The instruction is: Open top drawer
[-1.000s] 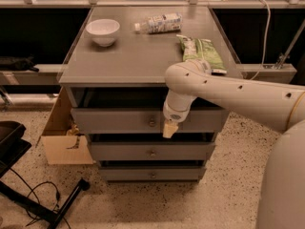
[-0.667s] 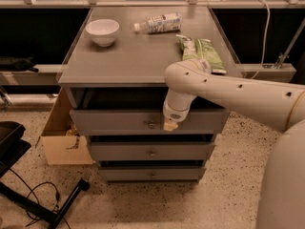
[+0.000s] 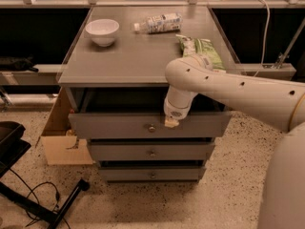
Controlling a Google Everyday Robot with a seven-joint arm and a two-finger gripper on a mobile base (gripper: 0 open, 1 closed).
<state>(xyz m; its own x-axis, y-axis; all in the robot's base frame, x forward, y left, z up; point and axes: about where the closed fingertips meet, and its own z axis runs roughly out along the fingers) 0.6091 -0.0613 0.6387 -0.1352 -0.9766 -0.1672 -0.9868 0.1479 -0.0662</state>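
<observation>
Camera view: claw point(image 3: 170, 123) at top drawer point(image 3: 109, 126), further out

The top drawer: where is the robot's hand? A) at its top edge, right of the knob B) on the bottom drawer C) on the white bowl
A: the hand sits at the upper edge of the top drawer, just right of the knob.

The gripper point(image 3: 170, 123) hangs at the top drawer point(image 3: 109, 126) front, right of its knob point(image 3: 151, 128).

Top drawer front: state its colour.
The top drawer is grey, seen in the camera view; the pincer is at its upper edge, beside the knob.
</observation>
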